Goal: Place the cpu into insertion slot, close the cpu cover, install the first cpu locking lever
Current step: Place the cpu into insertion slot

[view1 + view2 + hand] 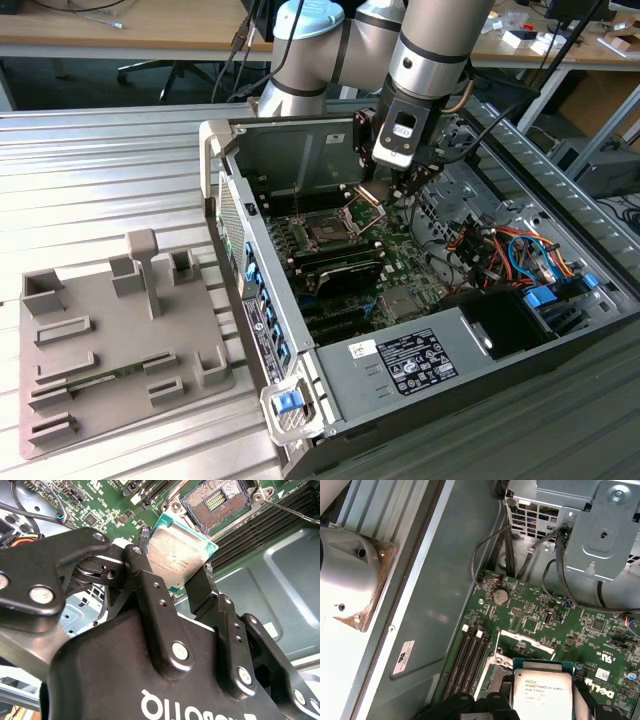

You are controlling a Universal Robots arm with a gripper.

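Right, from my station I see the gripper [170, 569] closed on the cpu [182, 550]. In the second wrist view its two black fingers [150, 597] pinch the chip by opposite edges. The silvery top face is turned toward the camera, tilted, with a green border along one side. The insertion slot [217, 502] sits just past the chip on the green motherboard [95, 510], its square of gold contacts bare inside the metal rim. One corner of the chip overlaps the rim in this view, and I cannot tell whether they touch. A thin metal rod [292, 511] runs out from the slot's corner across the dark memory slots [270, 527].

In the first wrist view I look along the fingers onto the cpu [542, 695], held over the board, with a round coin battery [500, 596] near the board's edge.

In the exterior view the arm reaches down into the open computer case [290, 150], which lies on a ribbed metal table [90, 170]. The gripper [385, 190] hangs above the board, just toward the exterior view's right of the insertion slot [325, 232]. A grey fixture tray [110, 340] rests on the table beside the case, at the exterior view's left.
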